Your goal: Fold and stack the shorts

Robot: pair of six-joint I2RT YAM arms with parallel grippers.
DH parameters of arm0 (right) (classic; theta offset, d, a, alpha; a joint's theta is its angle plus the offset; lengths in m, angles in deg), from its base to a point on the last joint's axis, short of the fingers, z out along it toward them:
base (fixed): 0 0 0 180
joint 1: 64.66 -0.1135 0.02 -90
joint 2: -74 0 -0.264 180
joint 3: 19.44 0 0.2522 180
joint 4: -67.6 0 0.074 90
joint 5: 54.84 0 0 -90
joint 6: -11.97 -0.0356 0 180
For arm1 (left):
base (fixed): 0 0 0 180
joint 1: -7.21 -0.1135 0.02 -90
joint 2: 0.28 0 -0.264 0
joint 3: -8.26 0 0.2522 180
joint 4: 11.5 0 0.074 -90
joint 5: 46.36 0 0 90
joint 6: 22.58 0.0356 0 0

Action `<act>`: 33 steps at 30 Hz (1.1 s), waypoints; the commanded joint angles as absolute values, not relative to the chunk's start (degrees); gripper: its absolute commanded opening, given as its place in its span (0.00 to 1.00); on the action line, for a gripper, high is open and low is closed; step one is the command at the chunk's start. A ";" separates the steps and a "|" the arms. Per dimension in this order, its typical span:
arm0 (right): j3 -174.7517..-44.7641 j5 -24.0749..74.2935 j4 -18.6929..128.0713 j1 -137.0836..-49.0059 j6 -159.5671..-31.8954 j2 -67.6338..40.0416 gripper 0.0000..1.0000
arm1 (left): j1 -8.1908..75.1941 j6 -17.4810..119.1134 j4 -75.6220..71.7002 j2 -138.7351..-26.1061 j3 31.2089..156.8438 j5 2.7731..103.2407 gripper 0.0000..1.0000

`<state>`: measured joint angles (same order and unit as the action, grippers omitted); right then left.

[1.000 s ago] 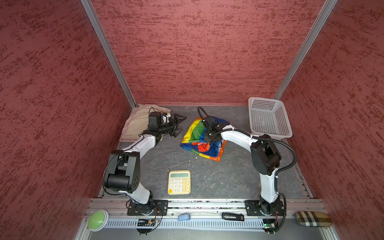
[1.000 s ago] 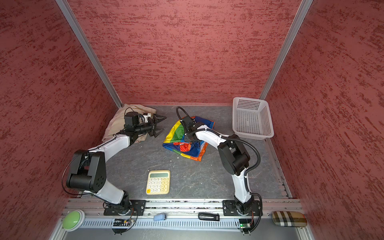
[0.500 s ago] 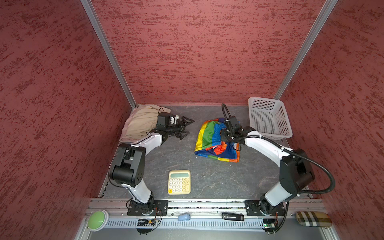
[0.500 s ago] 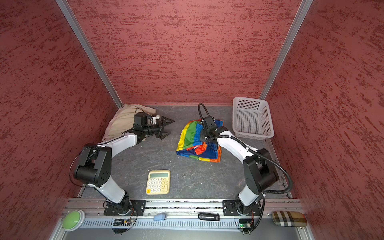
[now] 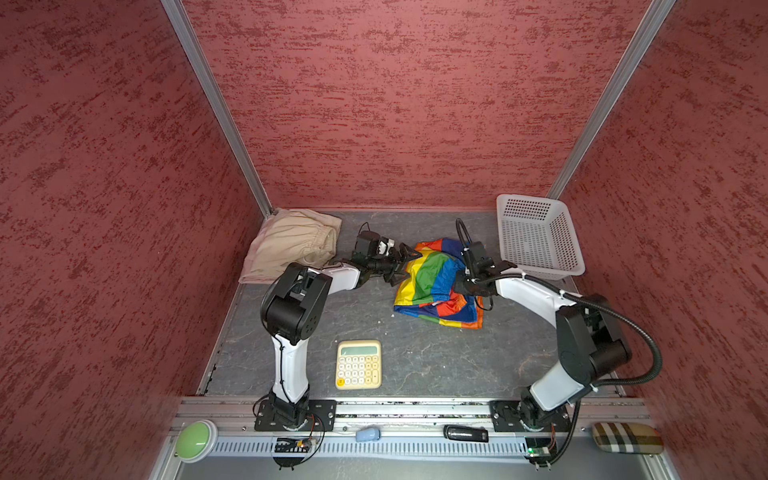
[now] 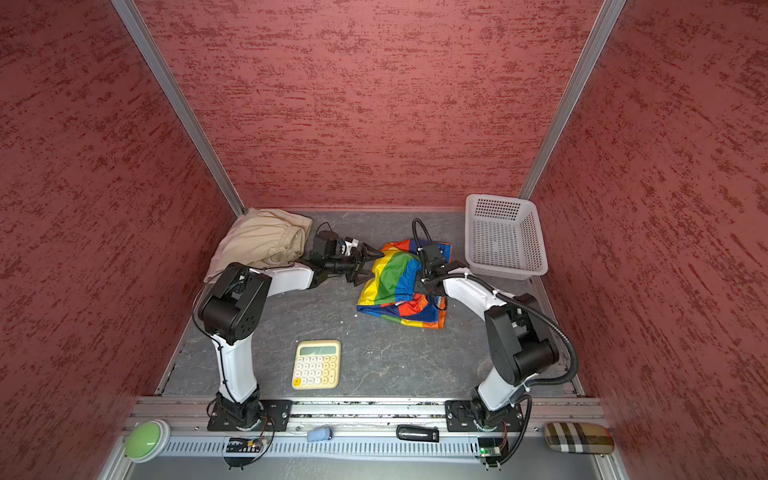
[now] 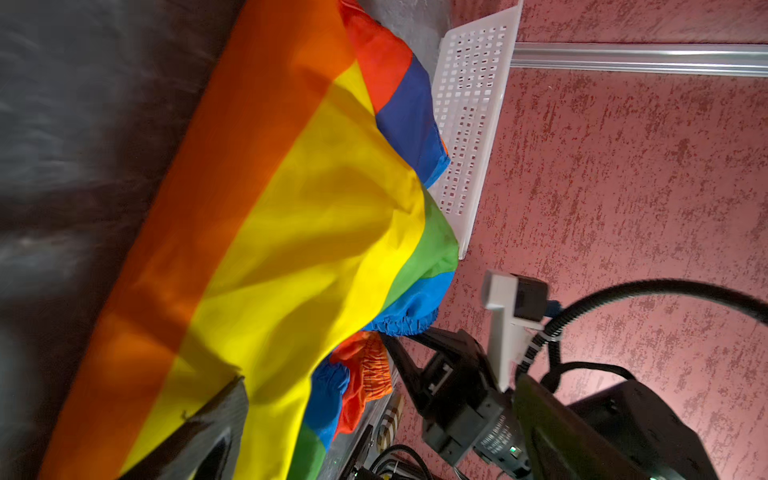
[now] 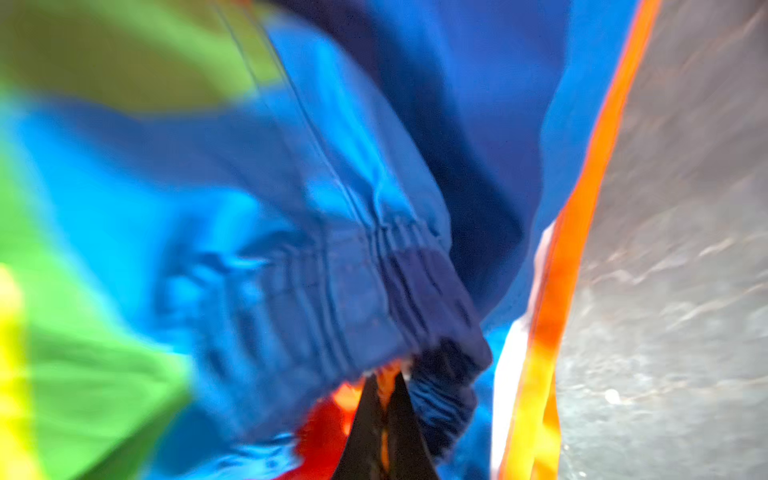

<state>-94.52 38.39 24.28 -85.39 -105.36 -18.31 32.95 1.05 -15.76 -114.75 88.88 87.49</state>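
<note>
The rainbow shorts (image 5: 432,286) (image 6: 395,282) lie crumpled at mid-table, one side lifted. My right gripper (image 5: 460,286) (image 6: 422,286) is shut on their gathered waistband; in the right wrist view its fingertips (image 8: 384,399) pinch orange fabric under a blue elastic band (image 8: 332,291). My left gripper (image 5: 405,262) (image 6: 368,262) is open at the shorts' left edge. In the left wrist view the yellow and orange fabric (image 7: 291,208) reaches in beside one finger (image 7: 216,428). The beige shorts (image 5: 291,245) (image 6: 262,243) lie in the back left corner, touched by neither gripper.
A white perforated basket (image 5: 540,241) (image 6: 505,237) stands at the back right, close to the rainbow shorts. A cream calculator (image 5: 358,364) lies near the front. On the front rail sit a green button (image 5: 193,440), a small blue object (image 5: 368,434), a black object (image 5: 465,433) and a plaid case (image 5: 625,438).
My right gripper has dragged the rainbow shorts to the right, towards the basket. My left gripper, still open, has followed to the right, away from the beige shorts.
</note>
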 commanded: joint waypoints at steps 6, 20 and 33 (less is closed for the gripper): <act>-96.90 42.59 22.59 -80.36 -104.12 -19.85 0.09 | 39.38 -2.44 -21.15 -122.68 91.69 84.05 0.99; -96.43 41.82 17.29 -80.25 -103.70 -9.51 0.99 | 37.69 6.83 -8.47 -117.08 97.61 86.13 0.99; -96.10 35.03 18.83 -77.63 -104.15 -5.75 0.99 | 38.69 40.66 38.39 -125.47 117.70 75.06 0.99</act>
<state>-96.14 37.53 18.42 -78.38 -104.14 -6.99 36.29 33.75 27.30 -120.92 116.68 77.46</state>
